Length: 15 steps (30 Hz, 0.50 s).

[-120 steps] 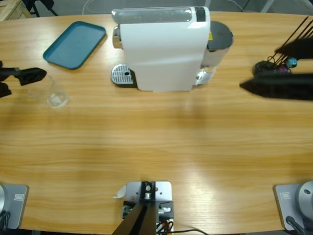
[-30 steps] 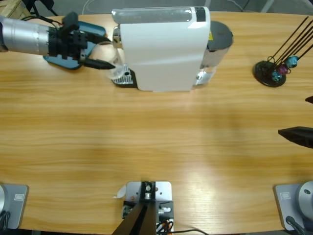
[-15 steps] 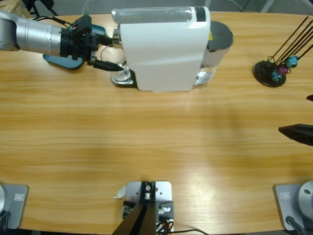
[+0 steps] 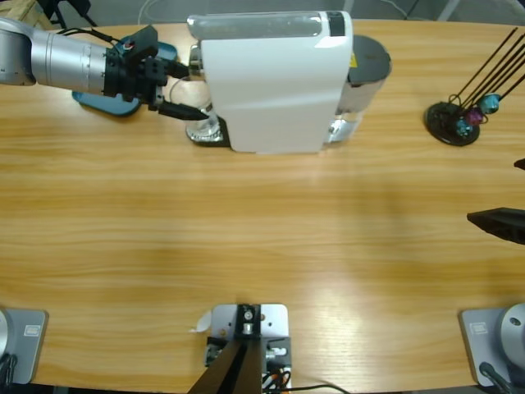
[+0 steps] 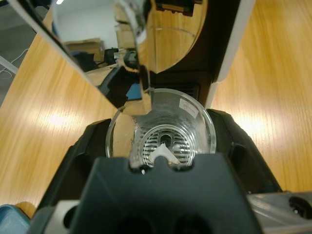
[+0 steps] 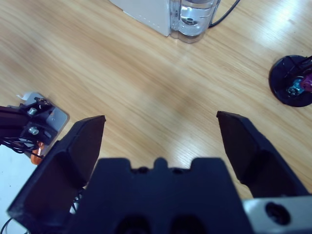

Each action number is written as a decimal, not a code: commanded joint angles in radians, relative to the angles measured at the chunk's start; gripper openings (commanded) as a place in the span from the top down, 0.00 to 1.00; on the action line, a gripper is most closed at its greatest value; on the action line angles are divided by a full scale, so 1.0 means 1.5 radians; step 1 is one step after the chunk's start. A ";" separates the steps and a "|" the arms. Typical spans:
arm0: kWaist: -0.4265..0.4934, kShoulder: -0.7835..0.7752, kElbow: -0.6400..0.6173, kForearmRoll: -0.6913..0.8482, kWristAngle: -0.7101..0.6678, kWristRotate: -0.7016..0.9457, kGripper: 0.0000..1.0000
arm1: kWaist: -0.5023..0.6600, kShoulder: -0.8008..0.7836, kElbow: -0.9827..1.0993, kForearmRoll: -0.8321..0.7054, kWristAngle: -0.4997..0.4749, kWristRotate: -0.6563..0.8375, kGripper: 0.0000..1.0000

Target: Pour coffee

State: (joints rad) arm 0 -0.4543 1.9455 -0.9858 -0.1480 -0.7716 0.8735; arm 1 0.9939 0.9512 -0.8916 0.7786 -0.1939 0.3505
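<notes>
A clear glass point(image 5: 161, 139) is held between the jaws of the left gripper point(image 4: 190, 97), which is reached in from the left edge of the table point(image 4: 262, 238) toward the front of the white coffee machine point(image 4: 275, 78). In the left wrist view the glass is seen seated on the slotted metal drip tray point(image 5: 163, 146), directly beneath the chrome spout point(image 5: 139, 58) of the machine, with the jaws closed around its sides. No coffee can be made out in the glass; only the grille is seen through its bottom. The relation that matters is vertical: the mouth of the glass lies straight under the spout, so it is judged that the glass need only be released and the arm drawn back leftward, along the gripper's own axis. The right gripper point(image 6: 161, 131) is spread wide and holds nothing; it is kept at the right edge, well apart from the machine, with the capsule stand point(image 4: 459, 119) beyond it. The left arm is plainly the nearer one. A teal tray point(image 4: 102, 103) lies partly hidden beneath the left arm.
</notes>
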 commanded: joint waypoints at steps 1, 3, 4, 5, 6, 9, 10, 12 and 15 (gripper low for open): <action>-0.013 0.031 -0.005 0.010 0.010 -0.010 1.00 | -0.010 -0.013 0.023 0.000 -0.009 0.005 0.00; -0.015 0.033 -0.008 0.009 0.018 -0.011 1.00 | -0.010 -0.013 0.022 0.001 -0.009 0.004 0.00; -0.015 0.035 -0.010 0.010 0.023 -0.011 1.00 | -0.010 -0.013 0.022 0.001 -0.010 0.004 0.00; -0.015 0.035 -0.011 0.010 0.028 -0.011 0.73 | -0.010 -0.012 0.022 0.000 -0.011 0.004 0.00; -0.015 0.036 -0.012 0.010 0.031 -0.012 0.48 | -0.010 -0.010 0.022 0.000 -0.011 0.004 0.00; -0.015 0.034 -0.009 0.006 0.028 -0.013 0.29 | -0.010 -0.008 0.022 -0.002 -0.011 0.004 0.00; -0.015 0.033 -0.007 0.005 0.020 -0.013 0.29 | -0.010 -0.008 0.022 -0.002 -0.011 0.004 0.00; -0.014 0.032 -0.008 0.005 0.000 -0.015 0.29 | -0.010 -0.008 0.022 -0.002 -0.011 0.004 0.00; -0.011 0.032 -0.008 0.003 -0.022 -0.022 0.29 | -0.010 -0.005 0.023 -0.003 -0.010 0.004 0.00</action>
State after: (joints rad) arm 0 -0.4663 1.9457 -0.9945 -0.1472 -0.7438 0.8666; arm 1 0.9938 0.9512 -0.8916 0.7786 -0.1953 0.3506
